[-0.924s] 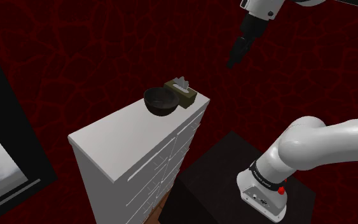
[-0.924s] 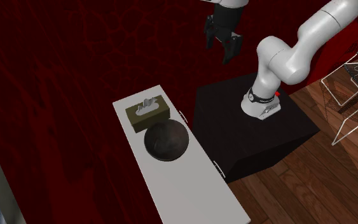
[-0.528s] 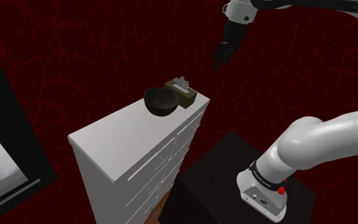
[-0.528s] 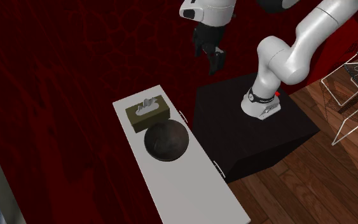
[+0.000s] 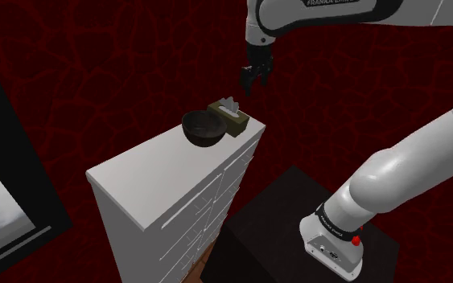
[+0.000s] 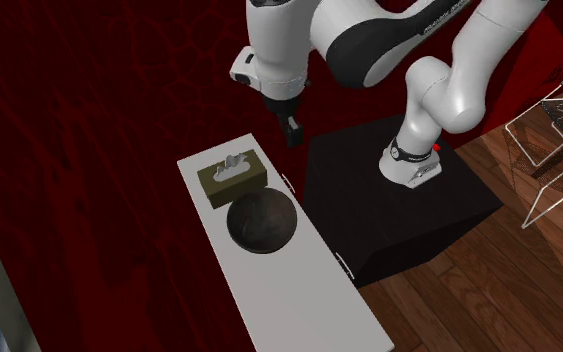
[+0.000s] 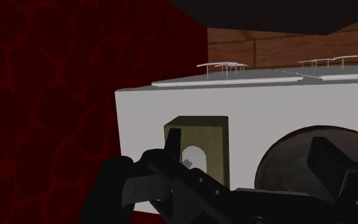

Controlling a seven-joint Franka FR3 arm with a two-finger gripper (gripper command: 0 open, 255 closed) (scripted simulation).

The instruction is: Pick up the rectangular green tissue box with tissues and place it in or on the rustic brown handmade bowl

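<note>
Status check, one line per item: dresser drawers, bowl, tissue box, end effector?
Dresser: drawers shut.
Bowl: upright on the dresser top, nothing in it.
Tissue box: upright on the dresser top beside the bowl, a tissue poking out, not held.
End effector: open, holding nothing, in the air clear of the tissue box.

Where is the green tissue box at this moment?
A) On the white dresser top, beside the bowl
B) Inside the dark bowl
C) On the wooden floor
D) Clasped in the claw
A: the tissue box stands on the dresser top next to the bowl, while the claw hangs open in the air, apart from it and holding nothing.
</note>
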